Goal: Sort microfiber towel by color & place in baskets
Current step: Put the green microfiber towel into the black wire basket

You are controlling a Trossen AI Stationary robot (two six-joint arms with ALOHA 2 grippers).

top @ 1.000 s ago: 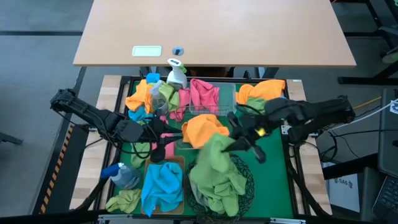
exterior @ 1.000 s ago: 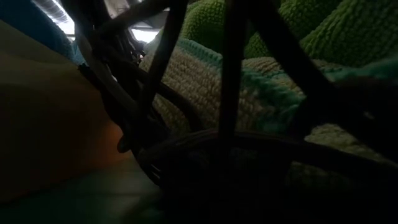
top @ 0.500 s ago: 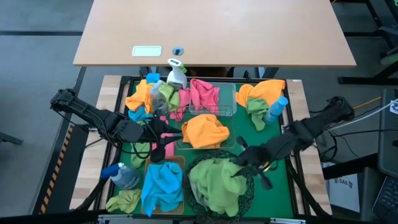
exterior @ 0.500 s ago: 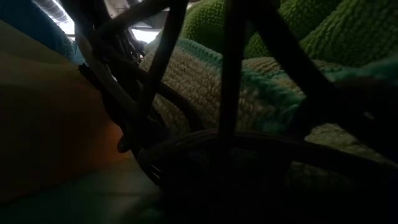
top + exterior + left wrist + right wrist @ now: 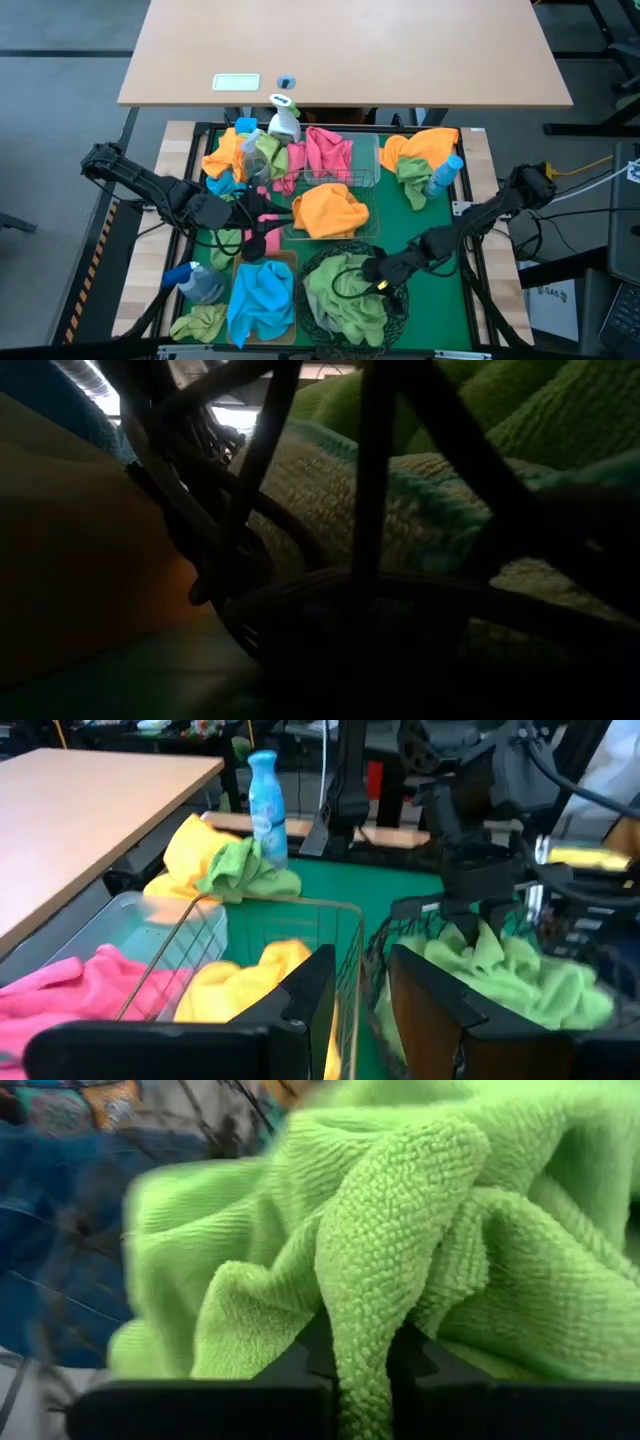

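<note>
My right gripper (image 5: 378, 283) is down in the round black wire-mesh basket (image 5: 400, 308), shut on a green towel (image 5: 340, 295) that lies with other green cloth in the basket. The low view shows this green cloth (image 5: 450, 480) behind the basket's wires. My left gripper (image 5: 258, 240) is open and empty beside the pale wire basket (image 5: 372, 183) that holds an orange towel (image 5: 330, 210). A tan bin (image 5: 292, 262) holds a blue towel (image 5: 262, 295). A clear basket (image 5: 365, 150) holds a pink towel (image 5: 325, 152). My right gripper pinches a raised fold (image 5: 362, 1295) of the green towel between its two fingers (image 5: 310, 1355); it looks like more than one layer. The fingers come slanting down from the table's right side. The towel lies slack in the black basket under the gripper.
Spray bottles stand at the far side (image 5: 284, 118), far right (image 5: 442, 174) and near left (image 5: 196, 278). Orange and green towels are heaped at the far left (image 5: 232, 152) and far right (image 5: 420, 150). A green towel (image 5: 200, 322) lies at the near left corner. Bare green mat (image 5: 430, 215) shows right of centre.
My right gripper has gone toward the table's near edge and left, and down into the black basket, still shut on the green towel. The towel, which hung lifted over the basket's far rim, now lies bunched inside it.
</note>
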